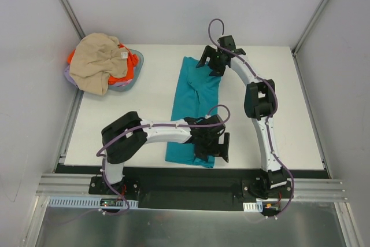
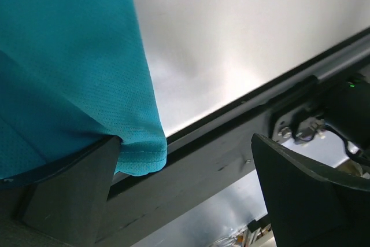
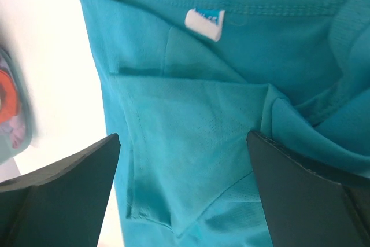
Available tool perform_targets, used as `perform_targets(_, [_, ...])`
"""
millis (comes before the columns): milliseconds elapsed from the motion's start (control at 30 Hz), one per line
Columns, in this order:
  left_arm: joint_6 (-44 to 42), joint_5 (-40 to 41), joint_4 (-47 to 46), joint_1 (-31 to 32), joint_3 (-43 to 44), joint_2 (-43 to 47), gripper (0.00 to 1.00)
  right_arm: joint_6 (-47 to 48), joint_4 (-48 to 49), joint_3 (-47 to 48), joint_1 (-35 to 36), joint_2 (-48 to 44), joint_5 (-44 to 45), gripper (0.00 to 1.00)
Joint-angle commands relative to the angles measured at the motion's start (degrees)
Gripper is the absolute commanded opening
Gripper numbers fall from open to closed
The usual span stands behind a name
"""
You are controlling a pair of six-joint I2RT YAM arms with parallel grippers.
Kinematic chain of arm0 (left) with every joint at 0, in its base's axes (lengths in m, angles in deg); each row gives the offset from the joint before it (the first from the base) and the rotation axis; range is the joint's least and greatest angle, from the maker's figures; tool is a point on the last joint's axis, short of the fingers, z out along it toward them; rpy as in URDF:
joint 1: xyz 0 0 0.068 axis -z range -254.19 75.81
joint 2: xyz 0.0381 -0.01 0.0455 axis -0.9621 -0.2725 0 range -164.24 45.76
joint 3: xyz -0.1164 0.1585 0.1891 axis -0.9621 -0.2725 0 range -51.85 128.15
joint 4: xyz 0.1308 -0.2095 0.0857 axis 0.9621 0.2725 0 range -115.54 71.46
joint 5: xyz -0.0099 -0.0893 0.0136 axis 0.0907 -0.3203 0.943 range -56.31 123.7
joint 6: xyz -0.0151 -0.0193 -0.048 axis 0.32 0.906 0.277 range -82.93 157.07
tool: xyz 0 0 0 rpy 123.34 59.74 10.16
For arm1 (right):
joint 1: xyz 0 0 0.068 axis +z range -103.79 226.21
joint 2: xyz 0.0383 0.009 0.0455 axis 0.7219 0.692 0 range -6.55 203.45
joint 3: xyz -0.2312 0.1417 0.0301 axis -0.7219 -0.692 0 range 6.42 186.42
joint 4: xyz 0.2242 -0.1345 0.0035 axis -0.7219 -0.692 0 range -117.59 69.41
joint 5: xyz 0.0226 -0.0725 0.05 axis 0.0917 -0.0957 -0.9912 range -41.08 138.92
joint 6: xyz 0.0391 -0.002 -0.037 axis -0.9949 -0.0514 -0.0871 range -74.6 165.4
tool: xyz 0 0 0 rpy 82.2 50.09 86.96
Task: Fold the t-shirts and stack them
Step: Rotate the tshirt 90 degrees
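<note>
Well, the teal t-shirt [image 1: 193, 99] lies folded on the counter [image 1: 133, 108], jaws of both arms spread open at its ends (hem corner against one left finger [image 2: 69, 189]); a one-layer pinch might undo the fold.

Three t-shirts [image 1: 193, 105], one basket [image 1: 137, 70], two arms [image 1: 167, 131]

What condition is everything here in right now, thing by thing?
Teal t-shirt: folded lengthwise into a strip, flat on the table.
Beige t-shirt: crumpled, heaped on the basket.
Orange t-shirt: crumpled beneath the beige one.
Basket: upright, holding shirts.
Left gripper: jaws open, at the teal hem corner.
Right gripper: jaws open, above the teal collar.
</note>
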Motion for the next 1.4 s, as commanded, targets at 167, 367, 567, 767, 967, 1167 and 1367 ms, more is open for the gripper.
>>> perform_targets(167, [0.7, 0.4, -3.2, 2.5, 5.7, -5.5, 0.99, -2.2, -1.6, 1.4, 1.6, 2.1, 1.1, 0.97])
perform_targets(367, [-2.9, 3.3, -3.2, 4.3, 4.2, -0.4, 0.99, -1.8, -1.5, 2.3, 1.5, 0.5, 2.2, 0.97])
perform_targets(567, [-9.6, 7.4, -3.2, 6.4, 1.1, 7.4, 0.99, -2.6, 0.6, 2.5, 1.2, -3.1, 1.3, 0.97])
perform_targets(767, [-14.9, 11.3, 0.1, 6.4, -6.4, 18.5, 0.99, -1.1, 2.7, -1.4, 1.2, -11.8, -1.7, 0.97])
perform_targets(967, [-13.5, 21.6, 11.6, 3.6, -11.7, 29.2, 0.99, 2.5, 6.6, -12.2, 1.8, -25.0, 1.6, 0.97])
perform_targets(1167, [-10.9, 15.3, 13.3, -11.7, -23.7, 36.8, 0.99, 7.0, 9.4, -37.3, 1.9, -46.8, 6.6, 0.97])
perform_targets(1367, [-10.3, 11.5, 12.3, -15.3, -27.7, 39.0, 0.92, 2.7, 14.7, -75.6, 1.9, -72.4, 9.7, 0.97])
